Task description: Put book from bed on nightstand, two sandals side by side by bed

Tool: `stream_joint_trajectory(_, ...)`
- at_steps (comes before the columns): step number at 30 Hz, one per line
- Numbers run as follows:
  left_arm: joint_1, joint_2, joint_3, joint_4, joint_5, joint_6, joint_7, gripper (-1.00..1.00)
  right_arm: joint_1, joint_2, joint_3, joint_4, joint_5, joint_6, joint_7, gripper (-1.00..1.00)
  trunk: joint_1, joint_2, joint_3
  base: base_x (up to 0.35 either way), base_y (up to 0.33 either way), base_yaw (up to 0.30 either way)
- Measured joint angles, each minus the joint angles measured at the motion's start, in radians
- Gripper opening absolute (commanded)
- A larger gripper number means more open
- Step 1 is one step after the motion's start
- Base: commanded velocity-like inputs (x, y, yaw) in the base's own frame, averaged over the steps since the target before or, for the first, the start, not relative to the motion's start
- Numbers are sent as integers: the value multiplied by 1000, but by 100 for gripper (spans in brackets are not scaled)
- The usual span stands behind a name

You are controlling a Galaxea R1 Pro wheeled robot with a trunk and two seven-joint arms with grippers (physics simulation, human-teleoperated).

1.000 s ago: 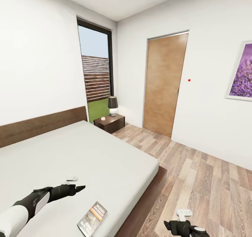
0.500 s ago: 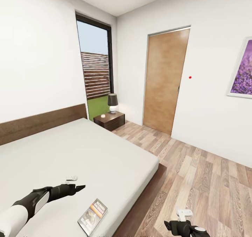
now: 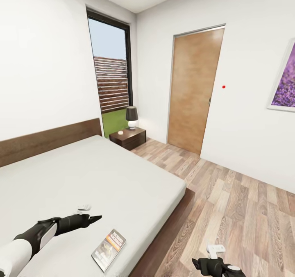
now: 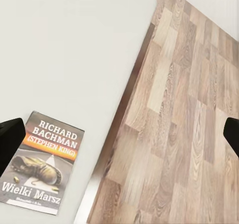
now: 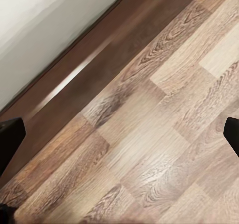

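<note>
My left gripper hovers with jaws spread wide above the mattress, lined up to reach the book lying flat near the bed's foot corner. Right gripper, jaws also parted, idles over the wooden floor; nightstand waits by the window.

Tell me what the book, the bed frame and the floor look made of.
Book: paper, thin printed cover with a slight sheen, likely a paperback.
Bed frame: dark brown wood, smooth; grain barely visible.
Floor: wood-look planks, mixed light and brown tones with clear grain; could be laminate.
</note>
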Motion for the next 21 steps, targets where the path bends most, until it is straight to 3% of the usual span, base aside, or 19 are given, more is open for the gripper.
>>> stream_joint_trajectory(8,0,4,0,-15,0,1,-8,100,0,1,1,0,1,-1,0,100,0,0,-13,0,0,0)
stream_joint_trajectory(21,0,34,3,-19,4,5,-5,100,1,3,2,2,2,-1,-1,100,0,2,-32,0,0,0)
